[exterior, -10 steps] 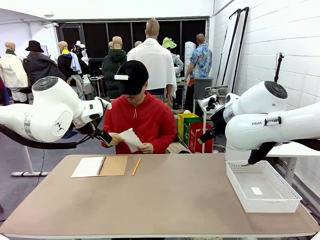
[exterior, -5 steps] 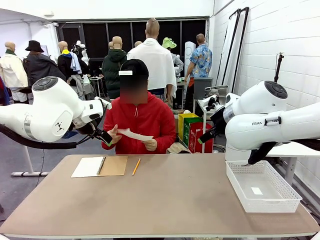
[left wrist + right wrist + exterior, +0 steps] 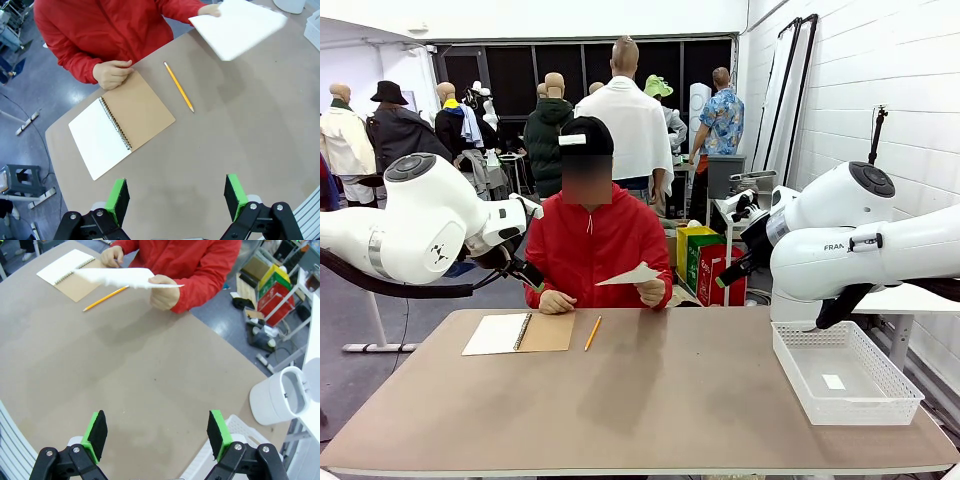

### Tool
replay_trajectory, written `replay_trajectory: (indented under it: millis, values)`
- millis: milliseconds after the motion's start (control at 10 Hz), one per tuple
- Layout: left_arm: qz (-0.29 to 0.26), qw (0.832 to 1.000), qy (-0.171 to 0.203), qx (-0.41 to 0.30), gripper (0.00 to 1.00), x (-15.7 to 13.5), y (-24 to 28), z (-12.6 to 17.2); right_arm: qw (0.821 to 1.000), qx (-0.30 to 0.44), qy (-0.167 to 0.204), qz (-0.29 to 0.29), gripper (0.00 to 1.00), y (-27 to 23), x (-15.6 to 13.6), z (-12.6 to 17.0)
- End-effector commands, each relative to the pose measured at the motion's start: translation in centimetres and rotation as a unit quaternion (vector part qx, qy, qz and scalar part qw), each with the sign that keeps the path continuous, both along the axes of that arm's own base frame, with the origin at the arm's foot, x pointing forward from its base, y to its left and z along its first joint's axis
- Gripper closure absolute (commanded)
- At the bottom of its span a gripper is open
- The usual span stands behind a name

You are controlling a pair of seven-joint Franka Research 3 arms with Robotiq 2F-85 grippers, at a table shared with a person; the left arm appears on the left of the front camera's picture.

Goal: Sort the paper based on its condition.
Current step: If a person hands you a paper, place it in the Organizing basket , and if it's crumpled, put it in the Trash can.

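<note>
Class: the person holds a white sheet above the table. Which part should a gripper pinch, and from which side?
Probably the free edge of the paper, opposite the person's hand, coming from the robot's left. It is held nearly flat, so one finger goes above, one below.

Paper I see: one thin, plain white sheet (image 3: 630, 274), looking flat.
Pose: nearly level, its far corner tipped slightly up.
Place: in the air over the table (image 3: 670, 400), at its far edge.
Hold: gripped at one edge by the person's hand (image 3: 651, 292).
</note>
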State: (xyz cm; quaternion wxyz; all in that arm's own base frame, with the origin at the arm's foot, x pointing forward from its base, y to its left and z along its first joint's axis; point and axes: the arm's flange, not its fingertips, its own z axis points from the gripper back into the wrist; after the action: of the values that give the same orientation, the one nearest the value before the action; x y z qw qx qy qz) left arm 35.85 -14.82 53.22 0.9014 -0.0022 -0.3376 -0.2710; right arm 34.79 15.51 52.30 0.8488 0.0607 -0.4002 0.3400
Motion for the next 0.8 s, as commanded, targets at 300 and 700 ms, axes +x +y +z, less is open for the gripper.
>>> replay_trajectory:
  millis: [300, 700]
  values:
    - [-0.002, 1.0, 0.001, 0.001, 0.0, -0.04, -0.04, -0.01, 1.0, 0.001, 0.0, 0.0, 0.0, -0.04, 0.02, 0.01]
    - [-0.002, 1.0, 0.001, 0.001, 0.0, -0.04, -0.04, -0.01, 1.0, 0.012, 0.021, -0.017, 0.0, 0.44, 0.56, 0.43]
